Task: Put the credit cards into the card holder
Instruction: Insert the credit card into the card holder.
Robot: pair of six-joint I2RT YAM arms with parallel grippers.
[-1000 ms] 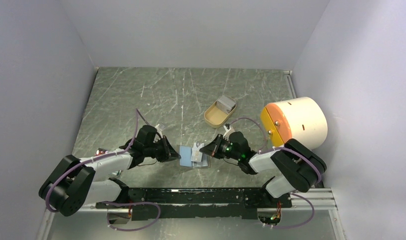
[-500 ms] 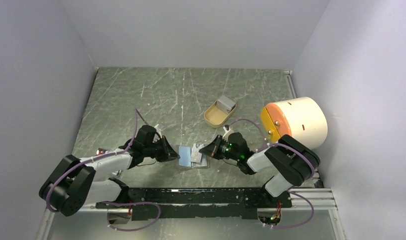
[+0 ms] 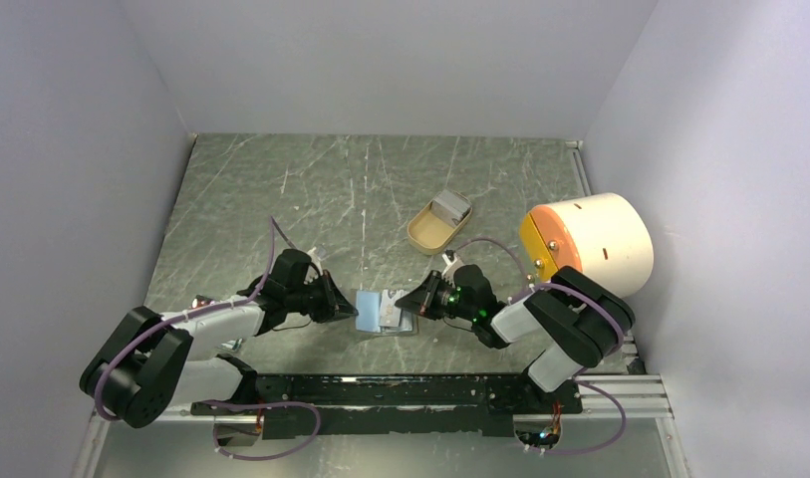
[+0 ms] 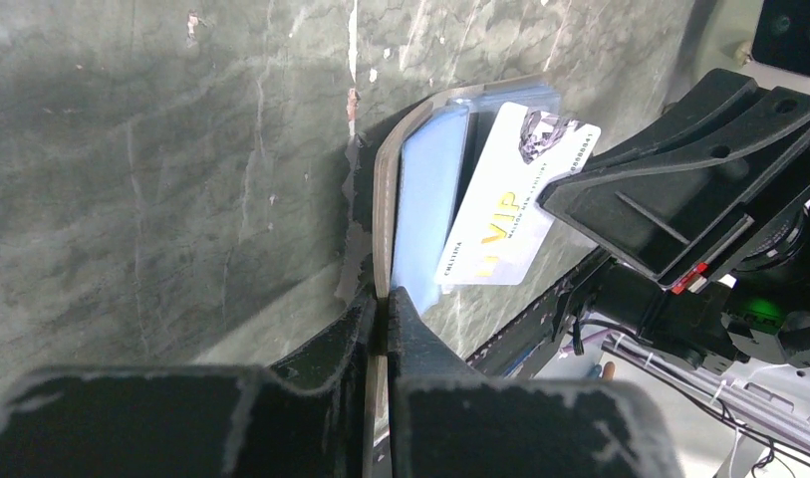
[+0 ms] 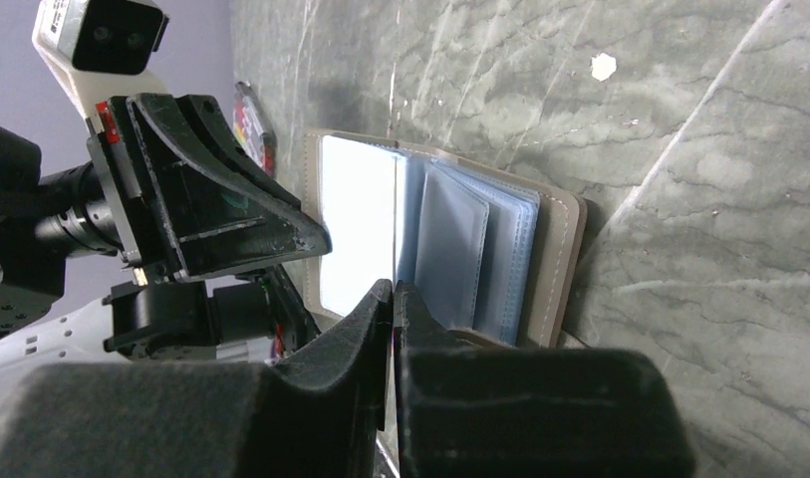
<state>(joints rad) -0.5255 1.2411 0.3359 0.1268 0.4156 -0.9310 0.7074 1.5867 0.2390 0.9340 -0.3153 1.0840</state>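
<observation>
Left fingers (image 4: 341, 339) stay clamped on the card holder (image 4: 425, 209); right fingers (image 5: 351, 334), pinching a credit card (image 4: 510, 199), have edged closer.

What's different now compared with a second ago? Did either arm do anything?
The right arm's elbow swung in toward the middle, nudging the right pincer and its white card slightly left over the open card holder. Nothing was picked up or let go. The left pincer kept its clamp on the holder's cover; the tan tray and cream cylinder stayed put.
</observation>
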